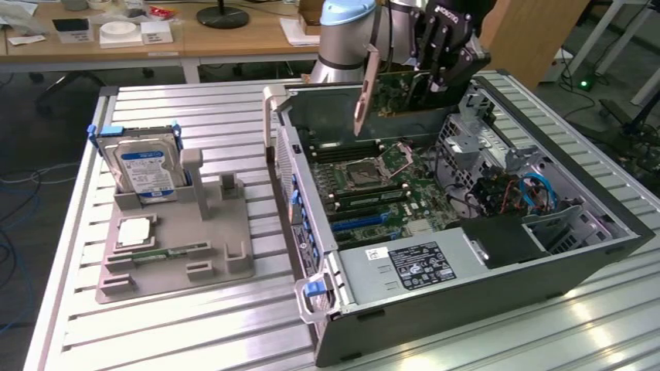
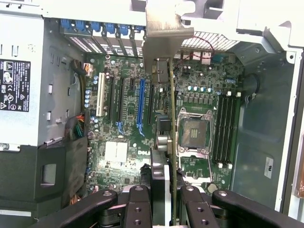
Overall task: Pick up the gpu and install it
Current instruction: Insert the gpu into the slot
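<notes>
The gripper [image 2: 164, 197] is clamped on the gpu [image 2: 167, 137], holding it edge-on above the motherboard [image 2: 123, 152] in the open case [image 1: 588, 255]. I judge this the carry-to-slot step. Seating it calls for its edge squarely over the blue slot [image 2: 141, 102].

Robotics lab: wood desks [image 1: 243, 42], alu-profile bench [image 1: 185, 328] w/ open PC case [image 1: 464, 309], UR arm [image 1: 345, 46].

Even bright light; glare on the table [image 1: 603, 321].
</notes>
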`<state>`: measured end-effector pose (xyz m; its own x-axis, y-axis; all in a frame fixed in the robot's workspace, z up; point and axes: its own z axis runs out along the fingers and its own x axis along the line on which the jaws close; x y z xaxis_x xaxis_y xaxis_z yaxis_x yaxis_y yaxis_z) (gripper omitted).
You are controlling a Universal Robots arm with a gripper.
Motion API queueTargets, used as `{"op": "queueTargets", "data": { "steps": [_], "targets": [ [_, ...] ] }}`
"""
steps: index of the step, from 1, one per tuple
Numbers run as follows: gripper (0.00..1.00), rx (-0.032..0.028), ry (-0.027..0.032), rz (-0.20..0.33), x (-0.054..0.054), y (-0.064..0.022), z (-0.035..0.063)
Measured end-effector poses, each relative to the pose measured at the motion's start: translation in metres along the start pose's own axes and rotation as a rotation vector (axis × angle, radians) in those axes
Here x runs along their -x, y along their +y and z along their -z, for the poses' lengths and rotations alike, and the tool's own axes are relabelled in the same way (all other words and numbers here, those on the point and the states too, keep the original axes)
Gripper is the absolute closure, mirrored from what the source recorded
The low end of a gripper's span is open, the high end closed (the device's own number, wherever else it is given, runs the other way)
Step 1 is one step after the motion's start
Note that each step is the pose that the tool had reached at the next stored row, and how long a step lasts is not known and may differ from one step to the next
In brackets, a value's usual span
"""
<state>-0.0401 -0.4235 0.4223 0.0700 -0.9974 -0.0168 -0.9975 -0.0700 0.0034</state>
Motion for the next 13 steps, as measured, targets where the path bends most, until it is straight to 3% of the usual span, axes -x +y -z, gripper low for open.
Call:
{"op": "queueTargets", "data": {
  "steps": [13],
  "targets": [
    [0.72,0.0000,-0.0001,0.000,-0.0002,0.0014,-0.0082]
  ]
}}
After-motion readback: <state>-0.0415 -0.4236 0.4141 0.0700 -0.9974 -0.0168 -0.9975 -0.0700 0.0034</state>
